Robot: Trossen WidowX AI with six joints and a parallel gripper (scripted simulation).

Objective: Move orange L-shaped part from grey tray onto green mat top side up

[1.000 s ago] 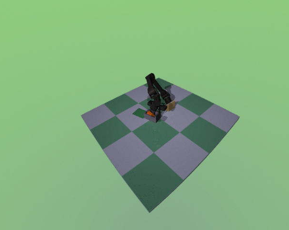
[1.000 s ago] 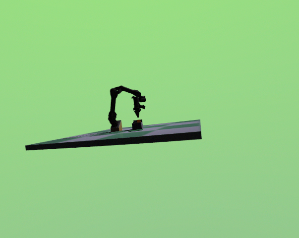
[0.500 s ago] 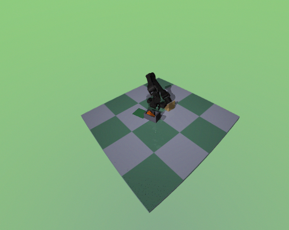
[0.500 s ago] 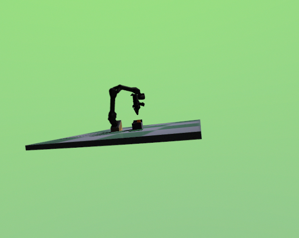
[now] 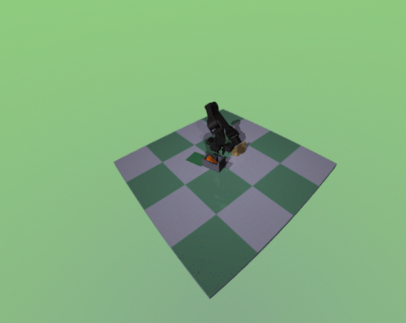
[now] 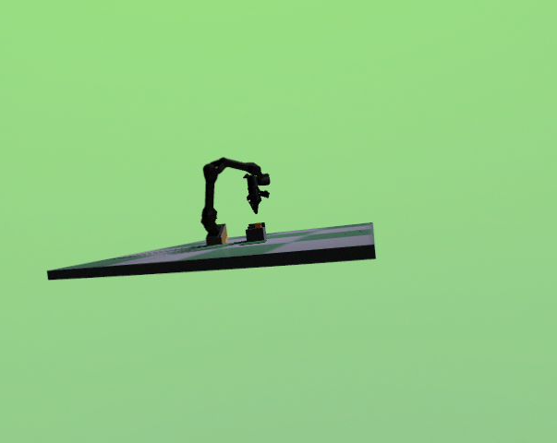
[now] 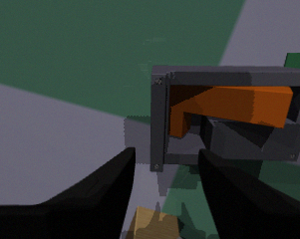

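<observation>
The gripper (image 5: 221,153) (image 6: 256,212) (image 7: 166,154) is partly open, its two dark fingers standing apart with nothing between them. In the exterior view it points down above the grey tray (image 5: 210,165) (image 6: 255,234) (image 7: 159,119), its tips clear of both the tray and the part. The black six-joint arm (image 5: 227,126) (image 6: 210,193) arches over from a tan base block (image 5: 242,149) (image 6: 224,234) (image 7: 156,224) on the checkered worktop (image 5: 217,194) (image 6: 293,247) (image 7: 65,149).

The orange L-shaped part (image 5: 211,159) (image 6: 258,225) (image 7: 239,105) is in the tray. The wrist view shows its long bar running along one side wall, with the short foot of the L near the end wall closest to the fingers. The bar's far end looks raised, with its end face showing. The green mat (image 5: 194,159) (image 7: 295,61) lies flat just beside the tray.

In the wrist view, the tray's far end and most of the mat are cut off at the picture's edge, as is the lower part of the base block. The foot of the L lies in shadow, so how it meets the tray floor is hard to read. From above, the fingertips are small and dark against the arm, and the exterior view shows only a little of the orange above the tray's rim.
</observation>
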